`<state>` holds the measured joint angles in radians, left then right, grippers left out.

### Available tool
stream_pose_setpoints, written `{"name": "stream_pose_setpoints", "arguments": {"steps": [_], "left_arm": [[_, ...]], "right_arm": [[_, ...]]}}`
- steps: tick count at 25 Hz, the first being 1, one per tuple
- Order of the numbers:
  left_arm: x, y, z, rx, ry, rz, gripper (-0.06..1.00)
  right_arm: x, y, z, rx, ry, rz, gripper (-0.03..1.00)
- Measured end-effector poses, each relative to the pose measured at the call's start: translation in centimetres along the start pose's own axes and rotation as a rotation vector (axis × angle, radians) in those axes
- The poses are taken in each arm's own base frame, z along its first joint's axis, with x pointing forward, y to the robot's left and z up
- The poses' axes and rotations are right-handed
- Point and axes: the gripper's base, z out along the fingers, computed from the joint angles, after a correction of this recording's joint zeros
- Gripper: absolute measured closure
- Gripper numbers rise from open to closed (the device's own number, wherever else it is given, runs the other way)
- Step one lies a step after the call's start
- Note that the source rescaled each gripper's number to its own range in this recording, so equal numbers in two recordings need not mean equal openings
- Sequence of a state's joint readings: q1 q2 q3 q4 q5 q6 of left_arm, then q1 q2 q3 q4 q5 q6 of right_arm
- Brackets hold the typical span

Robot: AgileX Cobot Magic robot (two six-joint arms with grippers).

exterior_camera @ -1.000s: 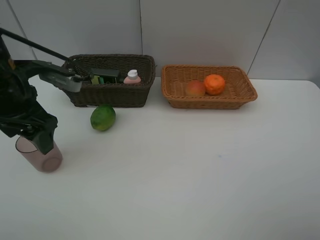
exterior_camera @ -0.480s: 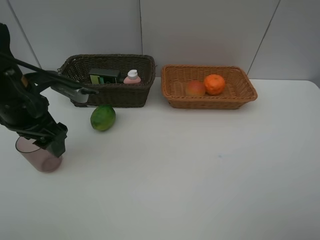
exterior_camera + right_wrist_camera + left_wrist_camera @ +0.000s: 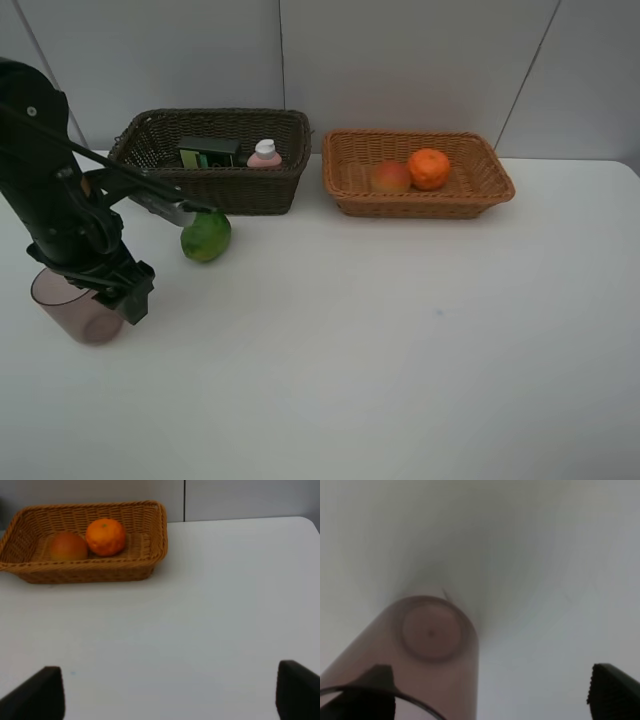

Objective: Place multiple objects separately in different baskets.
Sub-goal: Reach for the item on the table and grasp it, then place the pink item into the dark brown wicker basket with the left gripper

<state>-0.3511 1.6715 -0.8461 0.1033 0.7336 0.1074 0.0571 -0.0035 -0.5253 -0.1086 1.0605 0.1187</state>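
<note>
Your left pincer [image 3: 492, 686] is hanging spread wide and gripping nothing. You're hovering it just over the cup [image 3: 432, 645], which is standing upright on the tabletop [image 3: 400, 350] at the left of the high view. One fingertip [image 3: 372, 690] is sitting over the cup's rim and the other is well off to the side, so the cup isn't centred. My guess is you're lining up a rim pinch, or you need to shift across.

Your right pincer [image 3: 167, 692] is also sitting open and empty, parked clear and facing the tan basket [image 3: 150, 535]. That basket is carrying the peach [image 3: 391, 177] and orange [image 3: 429, 168]. The dark basket [image 3: 220, 188] is carrying the dark green box [image 3: 208, 153] and pink bottle [image 3: 264, 153]. So fruit is going one way and containers the other. The lime [image 3: 206, 235] is lying on the tabletop just in front of the dark basket, unsorted like the cup.
</note>
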Motion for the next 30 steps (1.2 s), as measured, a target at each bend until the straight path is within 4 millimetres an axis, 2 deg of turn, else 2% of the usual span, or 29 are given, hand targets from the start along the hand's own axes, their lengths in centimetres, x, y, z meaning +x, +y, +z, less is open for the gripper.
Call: {"name": "stream_pose_setpoints", "arguments": {"steps": [10,12,13,15,20,21,23,30], "left_arm": [[-0.3,-0.1,1.5,0.008,0.040,0.004,-0.06],[-0.3,-0.1,1.5,0.008,0.041,0.004,-0.03],[-0.3,-0.1,1.5,0.008,0.041,0.004,0.02],[-0.3,-0.1,1.5,0.008,0.041,0.004,0.17],[-0.4,-0.1,1.5,0.008,0.034,0.004,0.80],[-0.4,0.0,1.5,0.006,0.032,0.006,0.89],[-0.4,0.0,1.5,0.004,0.030,0.009,0.94],[-0.4,0.0,1.5,0.003,0.029,0.010,0.94]], "right_arm": [[0.0,0.0,0.0,0.000,0.000,0.000,0.19],[0.0,0.0,0.0,0.000,0.000,0.000,0.19],[0.0,0.0,0.0,0.000,0.000,0.000,0.19],[0.0,0.0,0.0,0.000,0.000,0.000,0.19],[0.0,0.0,0.0,0.000,0.000,0.000,0.19],[0.0,0.0,0.0,0.000,0.000,0.000,0.19],[0.0,0.0,0.0,0.000,0.000,0.000,0.19],[0.0,0.0,0.0,0.000,0.000,0.000,0.19]]}}
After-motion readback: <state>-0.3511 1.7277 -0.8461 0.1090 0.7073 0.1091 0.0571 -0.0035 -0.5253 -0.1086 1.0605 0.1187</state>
